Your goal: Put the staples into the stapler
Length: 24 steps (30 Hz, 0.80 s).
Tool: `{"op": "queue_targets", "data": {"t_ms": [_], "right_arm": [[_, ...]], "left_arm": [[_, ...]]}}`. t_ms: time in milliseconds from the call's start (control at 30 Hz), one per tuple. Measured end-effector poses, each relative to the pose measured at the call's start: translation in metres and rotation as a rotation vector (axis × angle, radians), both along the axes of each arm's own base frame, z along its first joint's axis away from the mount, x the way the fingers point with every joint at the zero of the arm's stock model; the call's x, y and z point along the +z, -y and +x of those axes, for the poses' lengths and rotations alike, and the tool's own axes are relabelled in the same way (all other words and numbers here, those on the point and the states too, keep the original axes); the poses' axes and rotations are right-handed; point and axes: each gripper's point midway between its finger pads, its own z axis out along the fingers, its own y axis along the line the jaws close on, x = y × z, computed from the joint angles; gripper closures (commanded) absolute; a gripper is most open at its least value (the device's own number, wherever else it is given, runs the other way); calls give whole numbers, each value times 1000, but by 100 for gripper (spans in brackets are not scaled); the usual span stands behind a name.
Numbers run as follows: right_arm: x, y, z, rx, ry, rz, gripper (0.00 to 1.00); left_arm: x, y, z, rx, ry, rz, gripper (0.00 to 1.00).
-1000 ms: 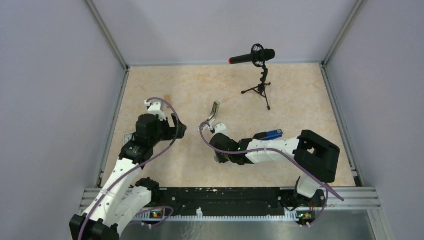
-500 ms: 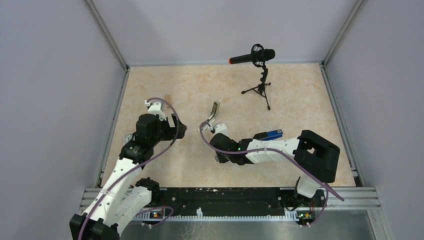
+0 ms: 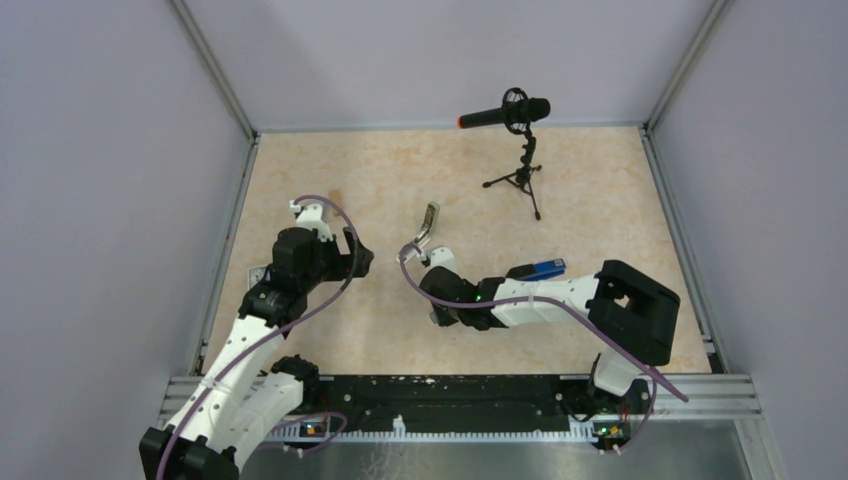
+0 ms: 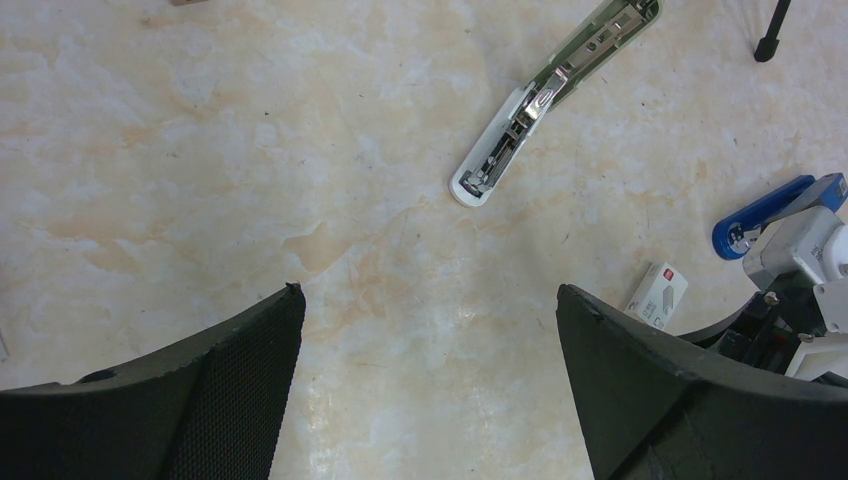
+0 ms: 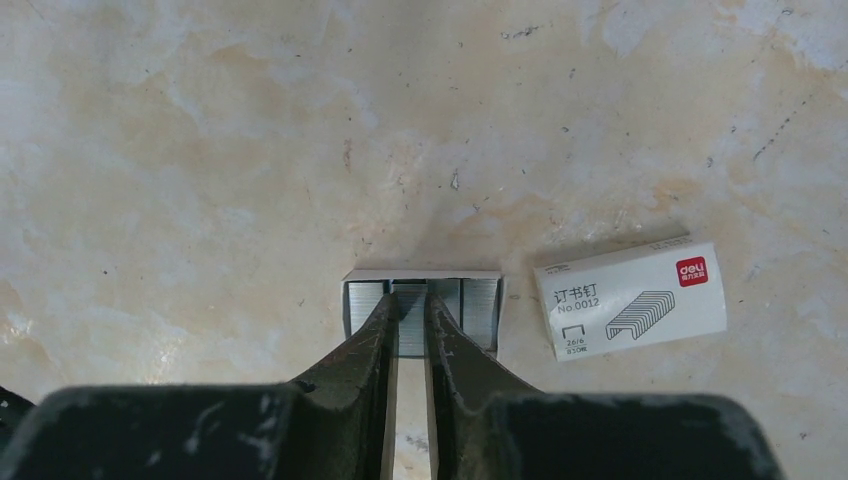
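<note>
The stapler (image 3: 428, 222) lies swung open near the middle of the desk (image 3: 600, 180), a little toward the far edge. Its green and white halves are spread in a shallow angle, and the silvery rail faces up in the left wrist view (image 4: 545, 95).

The grey staple block (image 5: 470, 303) lies nearer the near edge, about midway along it, in a shallow open tray. The white staple box (image 5: 630, 298) with its red mark lies flat just beside the block, with a thin gap between them. In the top view the right arm covers both.

The right gripper (image 5: 409, 300) is low over the block. Its fingers (image 5: 370, 350) are drawn almost together, pinching a narrow strip from the block's middle.

The left gripper (image 4: 430, 290) hangs above bare desk toward the left edge, well apart from the stapler. Its fingers (image 4: 200, 390) are spread wide with nothing between them.

A blue bar (image 3: 540, 270) lies by the right arm, toward the right edge. A microphone (image 3: 505, 112) on a small tripod stands near the far edge, right of centre. A wooden block (image 3: 335, 197) lies toward the far left corner.
</note>
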Motion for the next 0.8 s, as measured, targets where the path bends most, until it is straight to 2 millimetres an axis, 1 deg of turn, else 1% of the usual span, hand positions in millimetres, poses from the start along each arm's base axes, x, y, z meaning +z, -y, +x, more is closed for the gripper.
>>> {"op": "queue_targets", "data": {"t_ms": [233, 467, 533, 700, 800], "right_arm": [[3, 2, 2, -16, 13, -1, 90], [21, 3, 7, -33, 51, 27, 90], [22, 3, 7, -33, 53, 29, 87], [22, 0, 5, -24, 44, 42, 78], [19, 1, 3, -16, 34, 41, 76]], "left_arm": [[0, 0, 0, 0, 0, 0, 1], [0, 0, 0, 0, 0, 0, 1], [0, 0, 0, 0, 0, 0, 1], [0, 0, 0, 0, 0, 0, 1], [0, 0, 0, 0, 0, 0, 1]]}}
